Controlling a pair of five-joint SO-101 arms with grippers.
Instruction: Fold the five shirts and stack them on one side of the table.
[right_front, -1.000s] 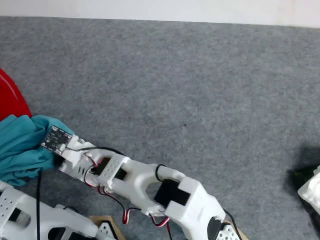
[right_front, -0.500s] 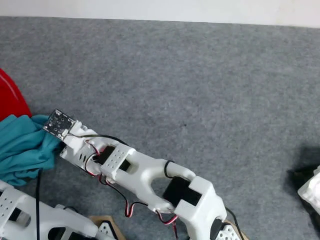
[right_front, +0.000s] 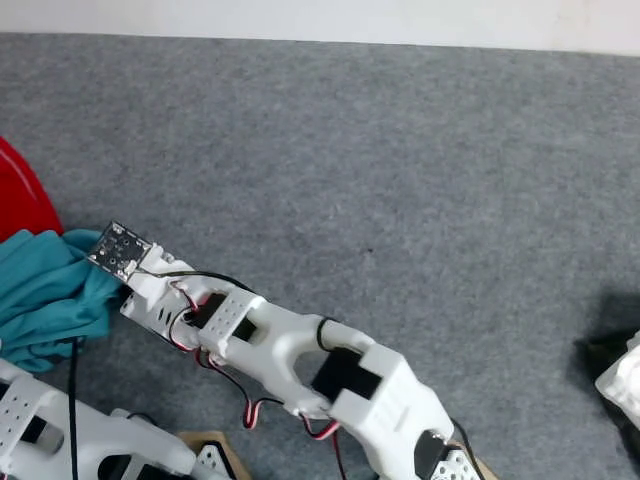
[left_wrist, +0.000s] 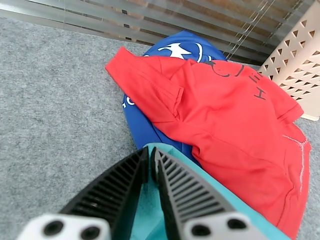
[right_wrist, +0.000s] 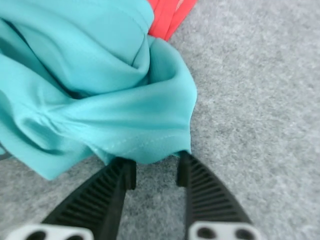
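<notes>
A crumpled teal shirt (right_front: 40, 295) lies at the table's left edge, beside a red shirt (right_front: 15, 200). In the right wrist view my right gripper (right_wrist: 155, 167) is open, its fingertips on the carpet at the teal shirt's (right_wrist: 100, 85) hem. My right arm (right_front: 250, 335) stretches across the front to that shirt. My left gripper (left_wrist: 150, 151) is shut at a corner of the teal shirt (left_wrist: 200, 200). Beyond it a red shirt (left_wrist: 225, 125) lies spread over a blue shirt (left_wrist: 175, 50).
The left arm (right_front: 60, 435) sits at the front left corner. Grey carpet (right_front: 380, 150) covers the table. A dark cloth (right_front: 605, 355) and a white object (right_front: 625, 380) sit at the right edge. A beige perforated basket (left_wrist: 295, 60) stands behind the shirts.
The right arm's wrist has shifted slightly toward the back at the teal shirt's edge, and its elbow has moved a little. The shirt stays where it was.
</notes>
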